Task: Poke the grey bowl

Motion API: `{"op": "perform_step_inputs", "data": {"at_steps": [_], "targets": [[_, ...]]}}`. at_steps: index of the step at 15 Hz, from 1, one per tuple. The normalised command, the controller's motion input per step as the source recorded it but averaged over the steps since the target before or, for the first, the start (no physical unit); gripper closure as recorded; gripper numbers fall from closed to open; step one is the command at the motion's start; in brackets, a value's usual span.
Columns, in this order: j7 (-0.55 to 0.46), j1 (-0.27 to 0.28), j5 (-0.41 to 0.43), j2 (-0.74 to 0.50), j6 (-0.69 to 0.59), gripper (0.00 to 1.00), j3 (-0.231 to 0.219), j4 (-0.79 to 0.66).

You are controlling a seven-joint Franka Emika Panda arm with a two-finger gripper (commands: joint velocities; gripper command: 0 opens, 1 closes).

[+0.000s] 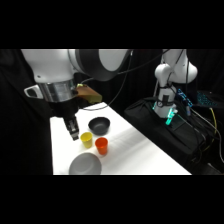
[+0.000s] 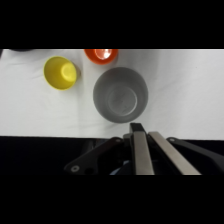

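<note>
From the side, your hand (image 1: 74,131) hangs over the white desk (image 1: 145,150), just beside the yellow cup (image 1: 86,139); the orange cup (image 1: 101,145) stands next to that, the dark bowl (image 1: 99,124) behind them, and the grey bowl (image 1: 85,164) sits at the desk's near edge, apart from the hand. Through the wrist, you're looking down on the grey bowl (image 2: 120,95), upright just past the fingertips (image 2: 136,128), which sit pressed together, holding nothing. The yellow cup (image 2: 61,73) stands upright beside it, the orange cup (image 2: 101,55) beyond.
</note>
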Motion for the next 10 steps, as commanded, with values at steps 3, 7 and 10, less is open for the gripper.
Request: {"op": "perform_step_inputs", "data": {"at_steps": [3, 7, 10], "targets": [[0.12, 0.065, -0.131, -0.23, -0.17, 0.42, -0.051, -0.08], [0.07, 0.044, -0.092, -0.21, -0.07, 0.0, -0.029, -0.13], [0.05, 0.032, -0.077, -0.2, -0.07, 0.0, -0.019, -0.15]]}}
